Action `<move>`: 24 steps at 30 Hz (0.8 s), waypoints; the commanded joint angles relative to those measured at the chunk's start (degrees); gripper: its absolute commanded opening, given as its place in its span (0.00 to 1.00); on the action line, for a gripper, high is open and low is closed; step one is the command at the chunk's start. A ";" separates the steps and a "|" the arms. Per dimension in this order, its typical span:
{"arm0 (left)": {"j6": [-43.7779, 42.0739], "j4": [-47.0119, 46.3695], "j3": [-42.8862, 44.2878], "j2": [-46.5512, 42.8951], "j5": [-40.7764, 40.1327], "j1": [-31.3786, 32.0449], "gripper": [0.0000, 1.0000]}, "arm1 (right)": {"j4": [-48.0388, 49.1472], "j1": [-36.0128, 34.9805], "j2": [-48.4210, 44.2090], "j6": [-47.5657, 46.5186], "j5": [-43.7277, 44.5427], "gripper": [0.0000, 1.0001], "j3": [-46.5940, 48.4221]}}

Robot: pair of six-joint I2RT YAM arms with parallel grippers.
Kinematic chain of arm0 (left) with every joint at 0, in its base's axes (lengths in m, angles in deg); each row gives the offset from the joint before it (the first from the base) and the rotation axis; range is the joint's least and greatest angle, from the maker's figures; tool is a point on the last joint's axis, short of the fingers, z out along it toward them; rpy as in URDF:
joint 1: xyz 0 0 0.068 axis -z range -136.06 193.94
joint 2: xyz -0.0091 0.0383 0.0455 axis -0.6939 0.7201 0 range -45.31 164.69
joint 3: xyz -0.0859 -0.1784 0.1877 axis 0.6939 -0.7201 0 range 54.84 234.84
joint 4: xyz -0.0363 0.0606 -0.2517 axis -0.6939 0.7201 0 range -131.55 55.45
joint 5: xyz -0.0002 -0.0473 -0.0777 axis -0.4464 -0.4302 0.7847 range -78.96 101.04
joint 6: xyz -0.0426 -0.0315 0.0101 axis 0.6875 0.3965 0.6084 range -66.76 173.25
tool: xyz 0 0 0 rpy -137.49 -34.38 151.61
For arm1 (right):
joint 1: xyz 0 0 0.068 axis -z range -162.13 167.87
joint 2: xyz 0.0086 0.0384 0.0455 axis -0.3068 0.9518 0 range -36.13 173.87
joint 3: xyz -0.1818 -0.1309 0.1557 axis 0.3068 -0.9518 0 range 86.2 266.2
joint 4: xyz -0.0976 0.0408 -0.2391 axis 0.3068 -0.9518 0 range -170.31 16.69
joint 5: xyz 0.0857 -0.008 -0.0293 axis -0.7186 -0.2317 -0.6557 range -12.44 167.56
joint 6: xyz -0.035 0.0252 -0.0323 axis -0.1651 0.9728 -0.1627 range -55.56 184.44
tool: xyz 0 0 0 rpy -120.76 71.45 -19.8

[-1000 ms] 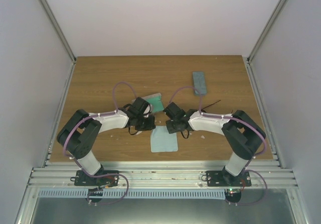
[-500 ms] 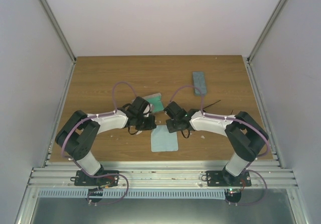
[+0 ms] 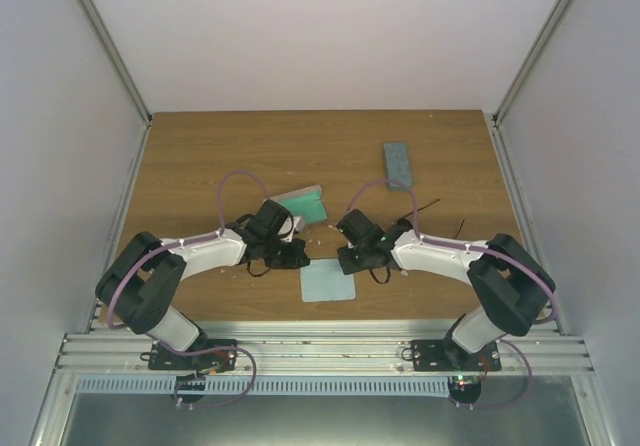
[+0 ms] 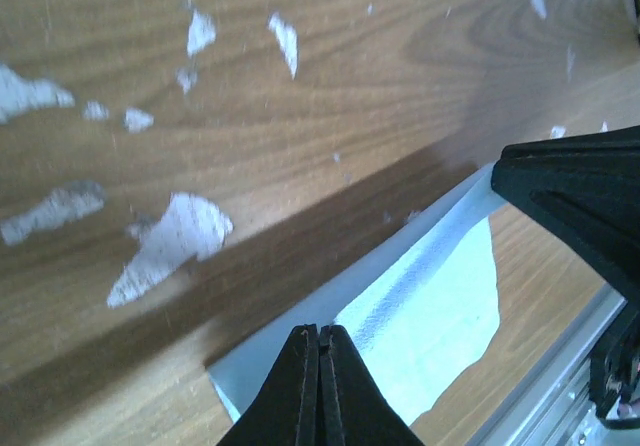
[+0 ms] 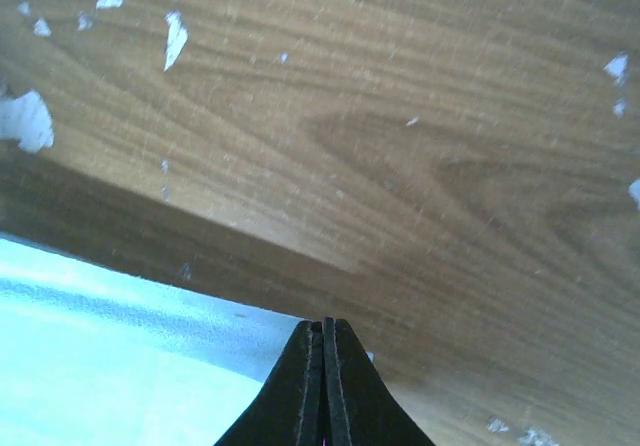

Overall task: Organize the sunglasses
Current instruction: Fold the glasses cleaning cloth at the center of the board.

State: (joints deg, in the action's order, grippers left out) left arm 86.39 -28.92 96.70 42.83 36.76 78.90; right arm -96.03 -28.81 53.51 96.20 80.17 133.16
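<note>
- Worktop (image 3: 200,146): smooth wood-grain surface with a low sheen. The top layer is chipped away in small white patches near the middle.
- Cloth (image 3: 327,283): light-blue fabric, matt, with a fine, even weave and a paler grey underside at its edge.
- Left gripper (image 4: 318,334) and right gripper (image 5: 322,324): smooth, matt black plastic.
- Arm shells (image 3: 210,251): smooth white plastic with black joints.
- Rails (image 3: 320,351) along the near edge of the worktop: bare ribbed metal with a dull silver finish.

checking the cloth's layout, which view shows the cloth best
Top external: nearly the whole cloth shows, so its outline and place on the table are clear. The left wrist view shows much of the cloth, but with its edge raised; the right wrist view only a pale-blue patch at lower left.
</note>
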 commanded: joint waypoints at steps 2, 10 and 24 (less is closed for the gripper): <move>-1.52 -1.07 -2.90 -2.45 2.33 -0.34 0.00 | 0.07 -0.18 -2.94 0.41 -3.44 0.00 -2.26; -1.51 -1.84 -4.96 -3.82 5.97 -0.17 0.00 | -1.69 -0.17 -4.92 0.05 -5.28 0.01 -3.40; -3.07 -1.05 -6.08 -1.98 7.26 1.19 0.00 | -3.99 -0.16 -4.89 -0.49 -4.69 0.00 -3.96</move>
State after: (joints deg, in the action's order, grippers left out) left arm 85.32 -30.30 91.35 40.21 43.69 79.51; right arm -98.00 -29.00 49.03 96.18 74.60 130.06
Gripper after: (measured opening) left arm 0.008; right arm 0.006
